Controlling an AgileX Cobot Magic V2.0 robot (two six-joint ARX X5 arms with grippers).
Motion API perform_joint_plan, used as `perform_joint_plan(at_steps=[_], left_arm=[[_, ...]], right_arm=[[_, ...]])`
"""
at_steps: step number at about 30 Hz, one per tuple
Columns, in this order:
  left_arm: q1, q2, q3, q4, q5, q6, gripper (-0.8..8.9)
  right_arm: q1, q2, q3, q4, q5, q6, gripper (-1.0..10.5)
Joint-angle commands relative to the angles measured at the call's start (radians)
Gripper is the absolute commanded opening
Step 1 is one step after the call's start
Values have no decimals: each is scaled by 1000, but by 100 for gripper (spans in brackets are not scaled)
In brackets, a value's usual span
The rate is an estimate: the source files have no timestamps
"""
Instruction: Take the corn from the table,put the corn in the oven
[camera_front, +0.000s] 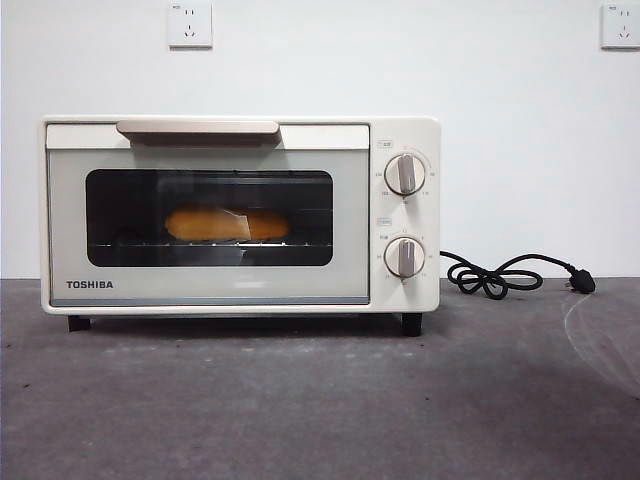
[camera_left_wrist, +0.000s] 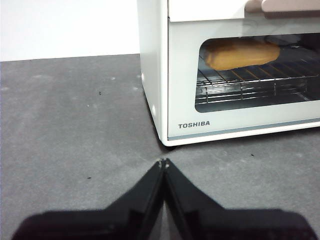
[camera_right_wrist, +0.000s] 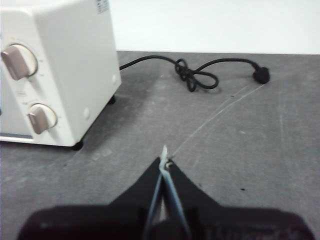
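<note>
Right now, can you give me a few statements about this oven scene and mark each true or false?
1. The corn lies on the rack inside the oven. True.
2. The oven door hangs open. False: it is closed.
3. The left gripper holds the corn. False: its jaws are shut on nothing, above the table.
4. The black cord lies knotted on the table beside the oven. True.
5. The right gripper has its jaws wide open. False: they are shut.
</note>
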Motion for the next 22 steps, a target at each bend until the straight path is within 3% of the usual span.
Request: perform_joint_plan(at_steps=[1, 7, 19, 22], left_arm=[[-2, 0, -7, 9, 0, 5, -3], [-2, 0, -7, 9, 1, 5, -3], [-2, 2, -7, 9, 0, 5, -3], [-2, 6, -7, 9, 1, 5, -3]], right_arm=[[-22, -37, -39, -7, 2, 11, -16], [-56, -121, -91, -94, 0, 18, -16], [-92, -187, -92, -94, 19, 24, -15], [-92, -187, -92, -95, 14, 80, -15]])
